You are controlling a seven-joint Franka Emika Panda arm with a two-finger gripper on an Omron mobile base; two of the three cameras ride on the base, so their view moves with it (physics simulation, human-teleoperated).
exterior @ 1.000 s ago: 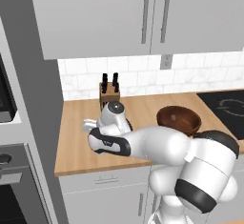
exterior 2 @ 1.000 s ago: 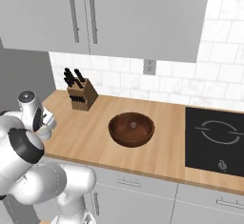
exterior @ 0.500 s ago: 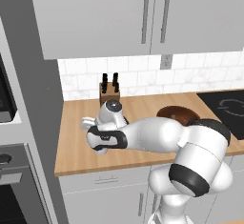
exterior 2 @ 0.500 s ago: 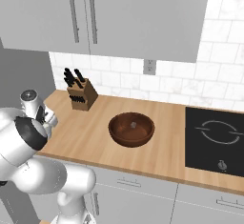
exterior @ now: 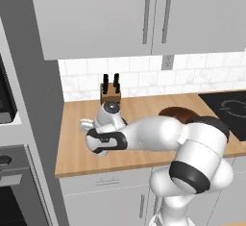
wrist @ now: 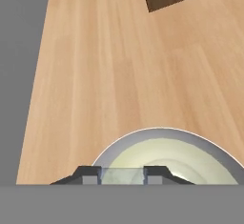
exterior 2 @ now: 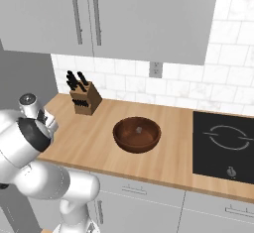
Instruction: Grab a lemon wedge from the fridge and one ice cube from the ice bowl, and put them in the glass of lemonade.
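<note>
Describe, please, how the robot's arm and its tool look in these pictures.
The arm is made of glossy white rounded segments with dark, nearly black bands at the joints. No cables show. The tool has two small dark grey finger tips, blocky and flat-topped.

Evenly and brightly lit, with no visible lamp and no clear direction of light. Rendered, so flat in tone, without grain or noise. Almost no cast shadows on the wooden counter (exterior 2: 94, 143); only soft shading under the wall cupboards (exterior: 144, 18) and inside the ice bowl (exterior 2: 137, 134). No strong glare, just a mild sheen on the white arm (exterior: 158, 133). Slightly soft and coarse in the hand view, with blurred wood grain. No bending at the edges.
</note>
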